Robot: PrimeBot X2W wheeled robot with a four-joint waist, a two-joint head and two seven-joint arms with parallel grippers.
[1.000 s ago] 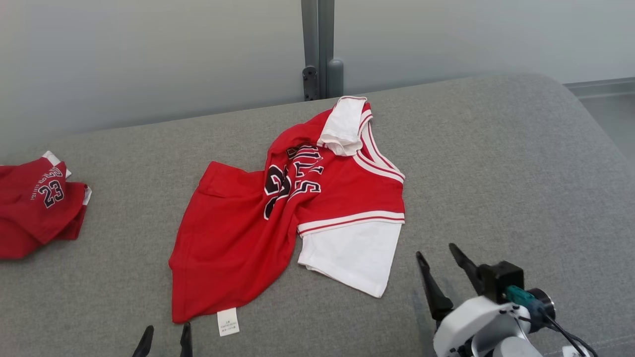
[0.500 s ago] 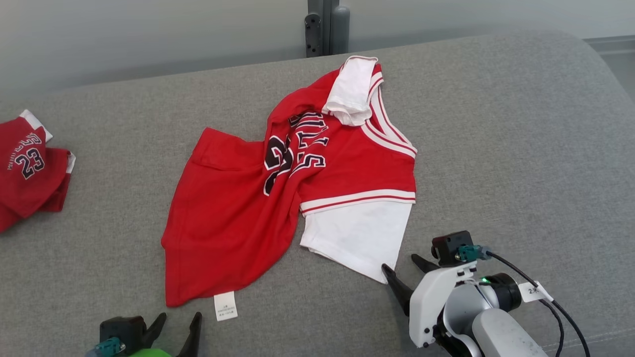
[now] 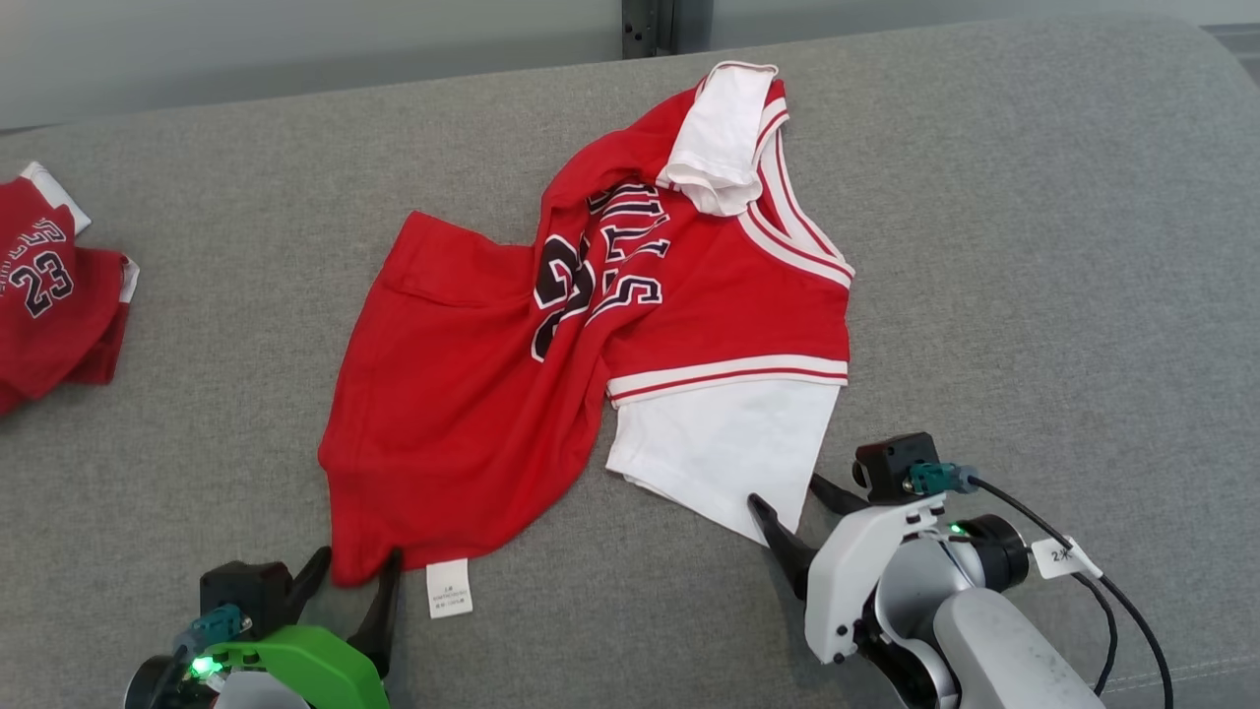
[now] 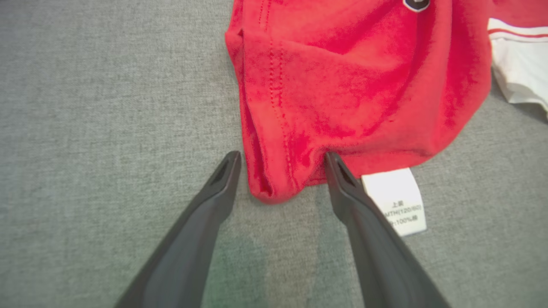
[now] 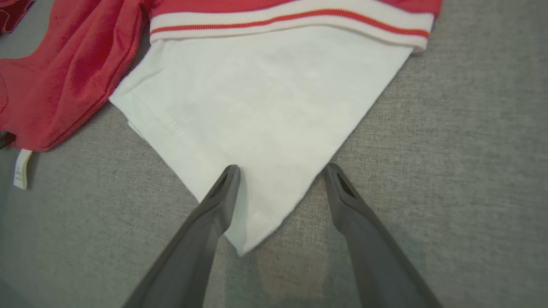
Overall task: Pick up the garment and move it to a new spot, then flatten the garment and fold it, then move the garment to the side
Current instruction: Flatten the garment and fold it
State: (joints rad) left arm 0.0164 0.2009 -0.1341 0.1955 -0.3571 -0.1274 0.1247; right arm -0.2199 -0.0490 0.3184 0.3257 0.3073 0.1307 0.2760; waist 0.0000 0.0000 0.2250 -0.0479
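The garment [image 3: 591, 335], a red jersey with white sleeves and black lettering, lies rumpled on the grey cushion [image 3: 1034, 246]. My left gripper [image 3: 352, 581] is open at the lower left, its fingers either side of the jersey's red hem corner [image 4: 274, 188]. In the left wrist view the left gripper [image 4: 282, 159] straddles that corner, with a white care label [image 4: 398, 201] just beside the right finger. My right gripper [image 3: 787, 495] is open at the near corner of the white sleeve [image 5: 265, 98]. The right wrist view shows the right gripper [image 5: 281, 168] with the sleeve's tip between its fingers.
A second red garment [image 3: 49, 295] printed with 23 lies bunched at the cushion's far left. A pale wall and a dark post [image 3: 650, 25] stand behind the cushion. Bare grey fabric stretches to the right of the jersey and along the near edge.
The head camera has tilted down. Both grippers have come forward to the jersey's near edge: the left now straddles the red hem corner, the right the white sleeve corner. Both stay open.
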